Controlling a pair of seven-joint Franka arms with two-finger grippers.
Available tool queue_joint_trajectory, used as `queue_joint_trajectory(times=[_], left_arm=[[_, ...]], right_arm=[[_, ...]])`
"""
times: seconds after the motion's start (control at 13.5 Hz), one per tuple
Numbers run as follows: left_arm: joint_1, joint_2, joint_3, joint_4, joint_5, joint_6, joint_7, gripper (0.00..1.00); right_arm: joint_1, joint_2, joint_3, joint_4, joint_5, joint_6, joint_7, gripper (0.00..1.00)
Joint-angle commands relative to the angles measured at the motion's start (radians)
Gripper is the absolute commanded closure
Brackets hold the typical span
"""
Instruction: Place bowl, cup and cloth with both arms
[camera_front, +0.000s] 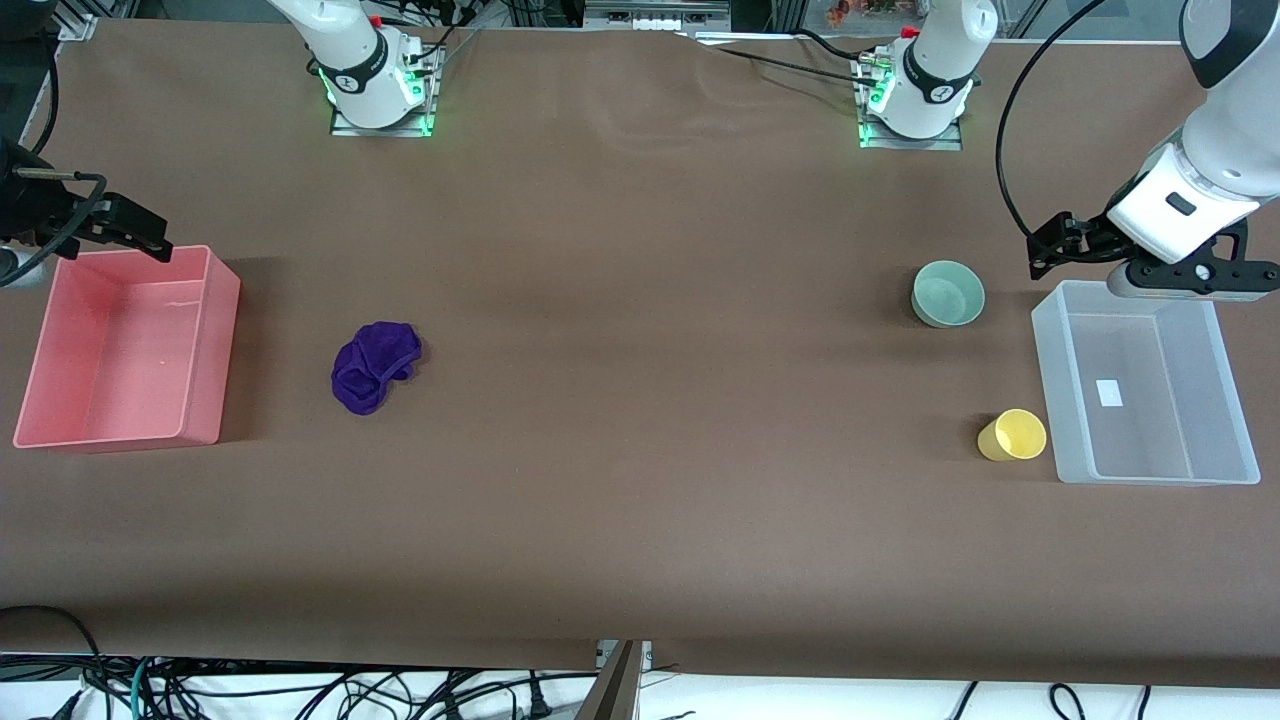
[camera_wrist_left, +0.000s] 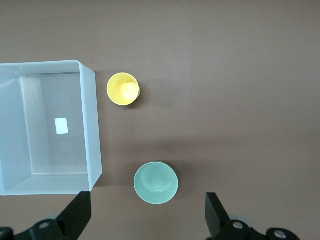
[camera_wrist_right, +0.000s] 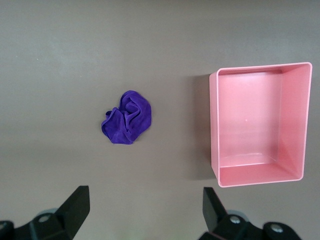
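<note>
The mint-green bowl (camera_front: 948, 293) stands upright on the table toward the left arm's end; it also shows in the left wrist view (camera_wrist_left: 156, 183). The yellow cup (camera_front: 1012, 435) lies nearer the front camera, beside the clear bin (camera_front: 1145, 470); it also shows in the left wrist view (camera_wrist_left: 123, 89). The purple cloth (camera_front: 375, 365) lies crumpled beside the pink bin (camera_front: 215, 350) and shows in the right wrist view (camera_wrist_right: 127, 117). My left gripper (camera_front: 1045, 250) (camera_wrist_left: 148, 215) is open and empty, in the air between the bowl and the clear bin. My right gripper (camera_front: 150, 235) (camera_wrist_right: 145, 210) is open and empty, over the pink bin's rim.
Both bins are empty: the clear bin (camera_wrist_left: 92, 130) at the left arm's end, the pink bin (camera_wrist_right: 214, 125) at the right arm's end. The brown table (camera_front: 640, 450) spreads wide between the cloth and the bowl. Cables hang below its front edge.
</note>
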Motion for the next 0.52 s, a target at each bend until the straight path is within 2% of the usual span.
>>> queue_joint_trajectory(times=[0.0,0.44], left_arm=[[-0.009,0.012,-0.016,0.034,-0.015,-0.024,0.016,0.0],[-0.008,0.014,-0.024,0.043,-0.015,-0.036,0.008,0.0]], right_arm=[[-0.003,-0.007,0.001,-0.001,0.014,-0.004,0.007,0.0],[-0.001,-0.007,0.001,-0.001,0.011,-0.003,0.006,0.0]])
